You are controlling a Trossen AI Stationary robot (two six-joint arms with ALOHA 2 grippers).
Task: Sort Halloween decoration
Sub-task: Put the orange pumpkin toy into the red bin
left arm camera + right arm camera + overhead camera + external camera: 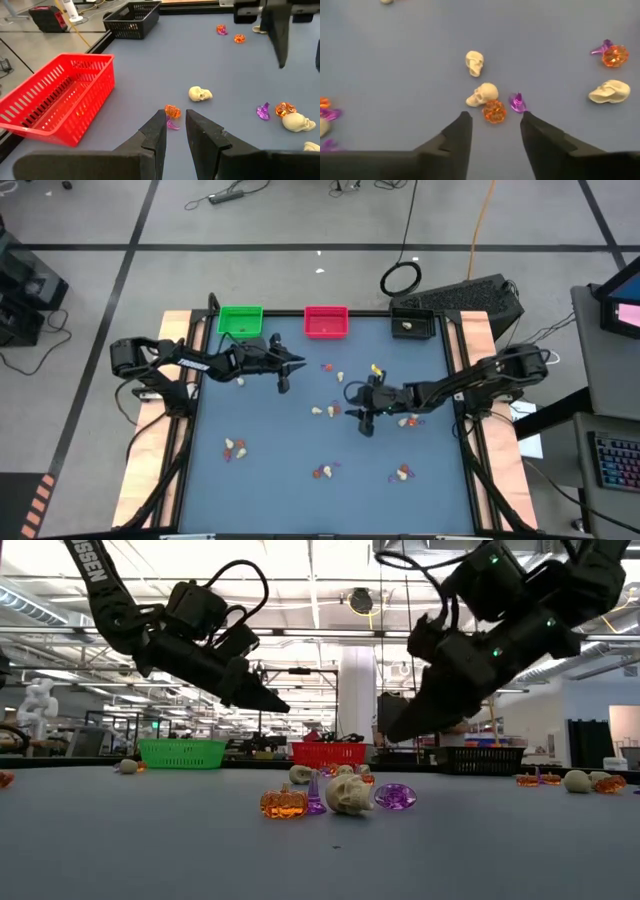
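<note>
The Halloween decoration lies scattered on the blue-grey table as tiny cream skulls, orange pumpkins and purple pieces. One cluster holds a skull [482, 94], a pumpkin [494, 111] and a purple piece [518, 102]. It lies just beyond the fingertips of my right gripper [493, 124], which hangs open above the table [400, 730] near the middle [348, 408]. My left gripper [175, 132] hovers just left of the middle with a narrow gap and nothing between its fingers. A pumpkin [172, 111] and a purple piece [173, 125] lie on the table past its tips.
A green tray [240, 320], a red tray [326, 322] and a black tray [415, 325] stand along the far edge. More trinkets lie near the front [235, 447] [322, 472] [402, 473] and under the right arm [410, 420].
</note>
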